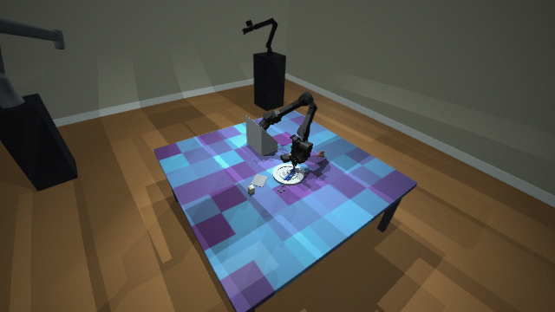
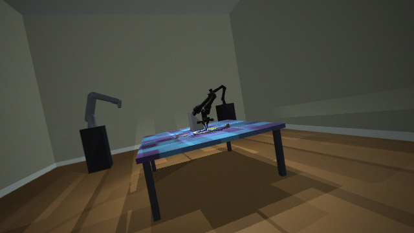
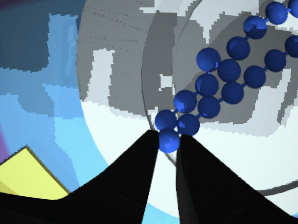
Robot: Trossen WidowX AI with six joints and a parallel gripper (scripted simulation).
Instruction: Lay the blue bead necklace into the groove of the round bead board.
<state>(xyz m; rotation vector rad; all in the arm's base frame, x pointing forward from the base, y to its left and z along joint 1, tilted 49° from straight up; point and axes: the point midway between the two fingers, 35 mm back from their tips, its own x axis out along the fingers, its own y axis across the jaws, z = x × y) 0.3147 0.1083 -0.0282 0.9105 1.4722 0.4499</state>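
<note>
Pinching blue necklace (image 1: 289, 175) (image 3: 208, 106) w/ tool (image 1: 294, 166) (image 2: 206, 128) (image 3: 166, 141) over round white bead board (image 1: 277, 178) (image 3: 116, 120).

We list one blue bead necklace (image 1: 289, 176) (image 2: 204, 130) (image 3: 209, 106), round glossy beads, bunched into a narrow double strand across the board's middle, an end bead pinched in the end effector (image 1: 294, 167) (image 2: 206, 127) (image 3: 166, 141); one round bead board (image 1: 279, 180) (image 2: 198, 133) (image 3: 112, 122), white, ring-marked, flat on the desk (image 1: 269, 236) (image 2: 246, 132) (image 3: 30, 117). We see the strand cutting across the rings.
</note>
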